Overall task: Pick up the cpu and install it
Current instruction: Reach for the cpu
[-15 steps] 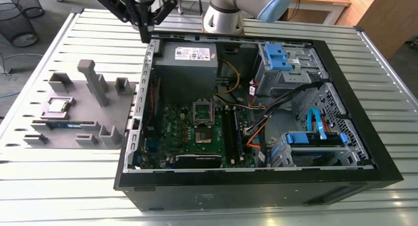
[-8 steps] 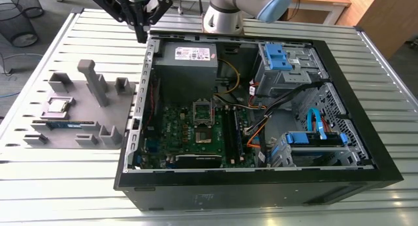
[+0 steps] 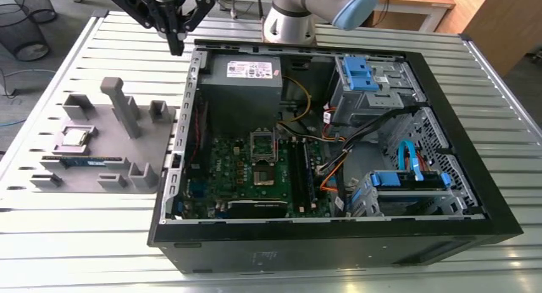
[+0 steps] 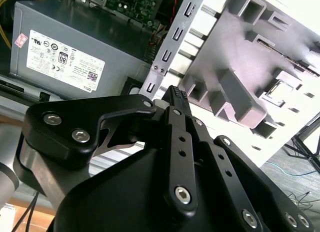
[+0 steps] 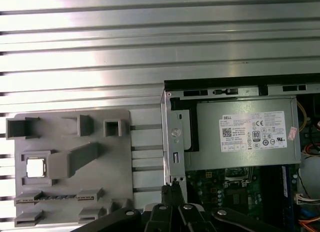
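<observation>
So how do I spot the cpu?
Find the big black computer case; the grey fixture plate lies beside it, on the exterior view's left. The cpu is the small flat square on it, shiny silver, unlike the dull grey blocks and the long blue-green memory stick.

One cpu point(image 3: 76, 137); one blue-green memory stick point(image 3: 82, 160); one grey fixture plate point(image 3: 106, 147); one open computer case point(image 3: 296, 248). Among the case's parts: one green motherboard point(image 3: 245, 179), one grey power supply point(image 3: 245, 74) and two blue drive carriers point(image 3: 364, 74). One robot arm point(image 3: 292, 14) with one gripper point(image 3: 175, 49). One slatted metal table point(image 3: 101, 242). The first wrist view gives the same tally of one cpu point(image 5: 36, 168), one fixture plate point(image 5: 65, 137) and one power supply point(image 5: 245, 137)
</observation>
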Robot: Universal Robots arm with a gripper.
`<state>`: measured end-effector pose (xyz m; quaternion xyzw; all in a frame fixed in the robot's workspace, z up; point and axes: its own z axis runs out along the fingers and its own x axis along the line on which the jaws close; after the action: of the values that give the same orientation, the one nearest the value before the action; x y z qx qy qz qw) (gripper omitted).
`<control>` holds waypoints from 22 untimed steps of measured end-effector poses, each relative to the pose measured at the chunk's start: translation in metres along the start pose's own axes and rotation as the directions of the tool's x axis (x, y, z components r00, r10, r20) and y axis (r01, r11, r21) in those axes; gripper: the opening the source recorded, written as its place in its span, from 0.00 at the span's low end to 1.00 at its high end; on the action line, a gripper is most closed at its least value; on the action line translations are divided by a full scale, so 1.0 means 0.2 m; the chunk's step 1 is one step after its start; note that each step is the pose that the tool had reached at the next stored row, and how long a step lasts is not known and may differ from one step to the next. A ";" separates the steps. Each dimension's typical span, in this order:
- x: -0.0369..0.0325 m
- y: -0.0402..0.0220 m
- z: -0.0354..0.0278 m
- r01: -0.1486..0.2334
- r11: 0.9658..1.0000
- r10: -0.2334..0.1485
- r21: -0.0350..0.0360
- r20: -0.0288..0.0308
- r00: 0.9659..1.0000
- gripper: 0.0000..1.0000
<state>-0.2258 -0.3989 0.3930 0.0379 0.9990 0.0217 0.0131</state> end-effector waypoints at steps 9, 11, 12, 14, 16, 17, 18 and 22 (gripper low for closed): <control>0.056 -0.004 -0.002 0.000 1.000 0.000 0.000 0.000 1.000 0.11; 0.069 -0.005 -0.002 0.000 1.000 0.000 0.000 0.000 1.000 0.11; 0.077 -0.006 -0.002 0.000 1.000 0.000 0.000 0.000 1.000 0.11; 0.091 -0.007 -0.002 0.000 1.000 0.000 0.000 0.000 1.000 0.11; 0.106 -0.008 -0.003 0.000 1.000 0.000 0.000 0.000 1.000 0.11; 0.113 -0.009 -0.003 0.000 1.000 0.000 0.000 0.000 1.000 0.11; 0.120 -0.009 -0.003 0.000 1.000 0.000 0.000 0.000 1.000 0.11; 0.150 -0.011 -0.004 0.000 1.000 0.000 0.000 0.000 1.000 0.11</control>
<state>-0.2558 -0.3989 0.3929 0.0378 0.9990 0.0217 0.0130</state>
